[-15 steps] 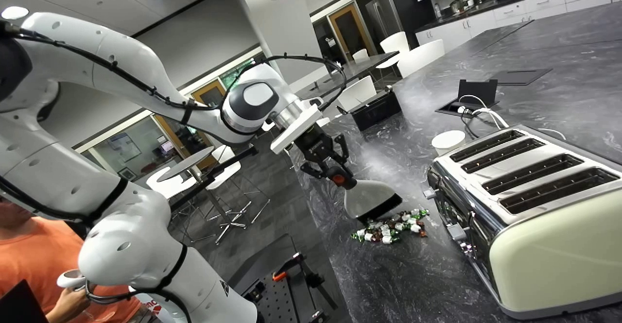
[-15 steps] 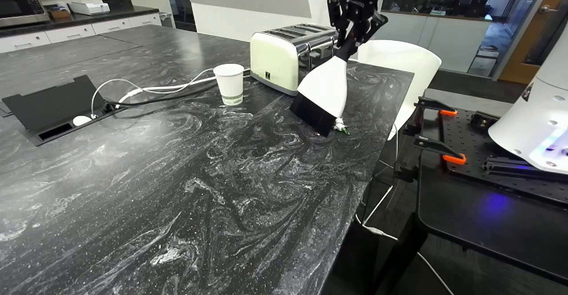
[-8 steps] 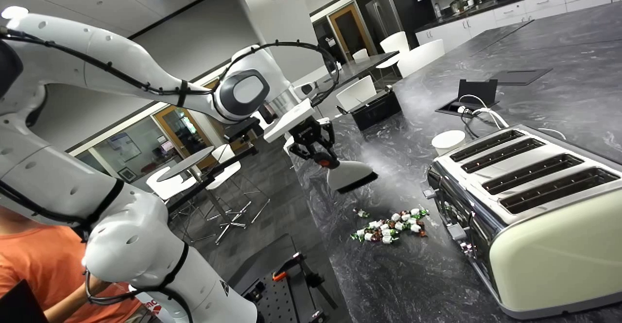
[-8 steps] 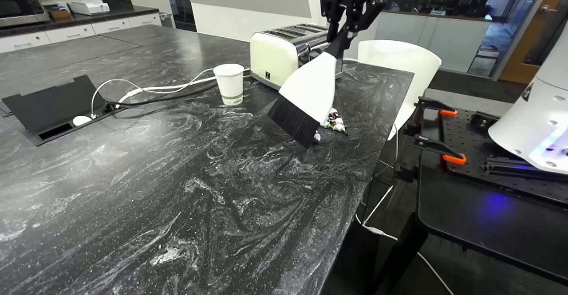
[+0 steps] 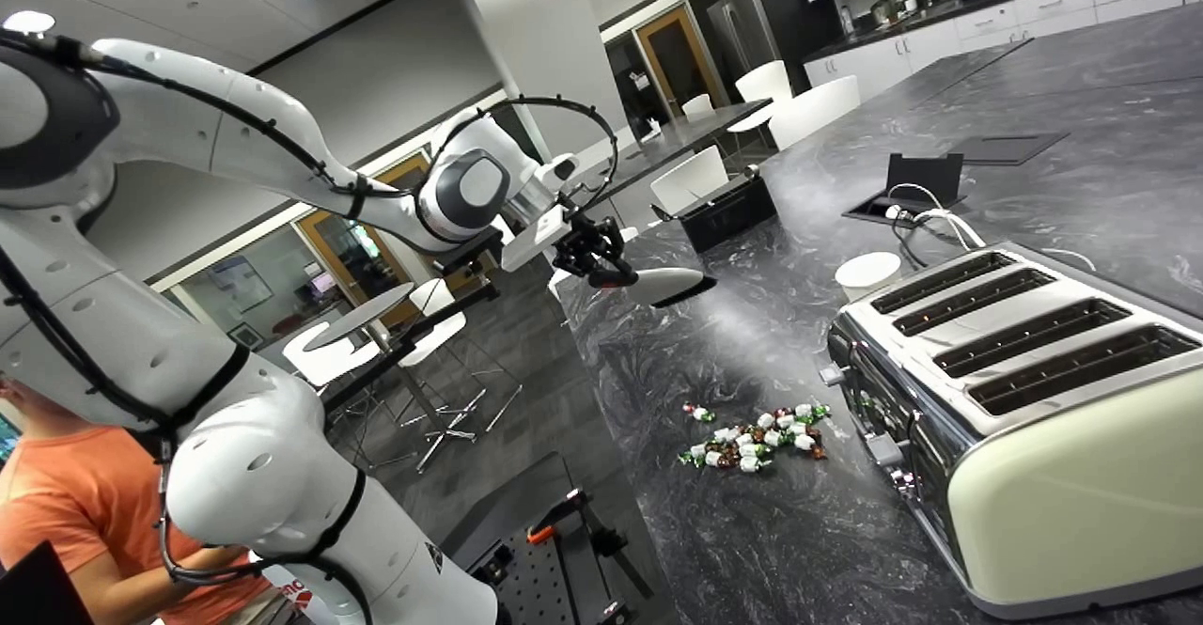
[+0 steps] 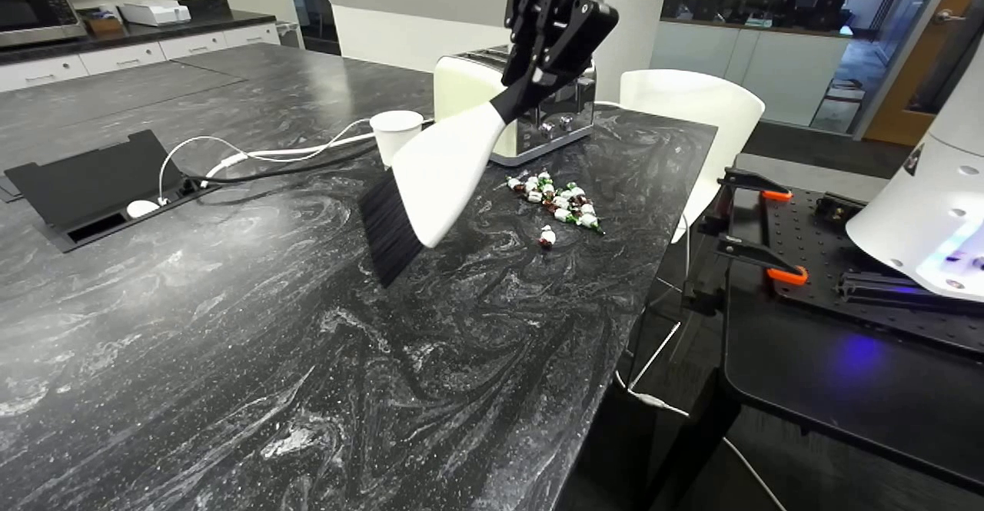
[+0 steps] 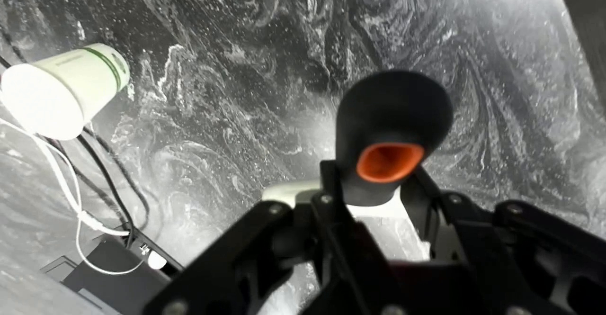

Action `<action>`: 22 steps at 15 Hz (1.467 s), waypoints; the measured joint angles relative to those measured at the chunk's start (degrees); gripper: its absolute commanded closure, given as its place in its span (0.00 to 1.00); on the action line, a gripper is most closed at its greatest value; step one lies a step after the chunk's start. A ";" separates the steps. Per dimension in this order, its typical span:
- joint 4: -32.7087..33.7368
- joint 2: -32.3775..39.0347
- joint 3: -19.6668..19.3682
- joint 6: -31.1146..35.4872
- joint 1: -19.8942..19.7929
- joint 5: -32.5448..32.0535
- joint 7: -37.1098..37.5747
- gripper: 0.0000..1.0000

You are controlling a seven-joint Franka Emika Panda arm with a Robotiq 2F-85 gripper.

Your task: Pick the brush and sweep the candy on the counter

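My gripper [image 5: 616,273] is shut on the dark handle of the brush, also seen in an exterior view [image 6: 532,90] and the wrist view [image 7: 378,175]. The brush [image 5: 663,285] has a white head and black bristles; it is tilted and appears raised above the counter [image 6: 307,357]. In an exterior view the brush head [image 6: 446,177] points left, away from the candy. The handle end with an orange hole [image 7: 390,162] faces the wrist camera. The candy [image 5: 752,442] lies in a loose pile, also in an exterior view [image 6: 560,200]. A single piece [image 6: 546,237] lies apart. No candy shows in the wrist view.
A cream toaster [image 5: 1071,512] stands beside the candy. A paper cup [image 6: 397,133] stands near the toaster, with cables running to an open socket hatch [image 6: 96,180]. A black box [image 5: 728,221] sits at the counter edge. White chairs stand beyond the edge.
The brush has moved up and away from the candy, leftward in an exterior view past the cup, and tilted flatter. Candy it had hidden, with one separate piece, now shows.
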 measured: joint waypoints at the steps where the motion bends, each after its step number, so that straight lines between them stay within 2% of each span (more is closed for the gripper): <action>1: 0.88 1.88 2.48 1.61 -1.42 -2.09 4.90 0.88; 3: 3.12 5.71 6.35 3.16 -4.43 -7.90 14.65 0.88; 5: 5.53 9.27 8.65 3.93 -7.06 -14.94 24.35 0.88; 9: 10.22 16.44 8.25 6.06 -7.39 -28.38 43.57 0.88; 12: 14.35 22.70 5.27 6.20 -4.20 -39.16 57.74 0.88; 16: 20.33 32.32 0.27 6.19 2.52 -52.21 74.64 0.88; 18: 23.03 36.81 -1.13 6.06 5.20 -54.87 78.88 0.88; 22: 27.03 43.90 -2.10 5.49 8.06 -55.31 80.42 0.88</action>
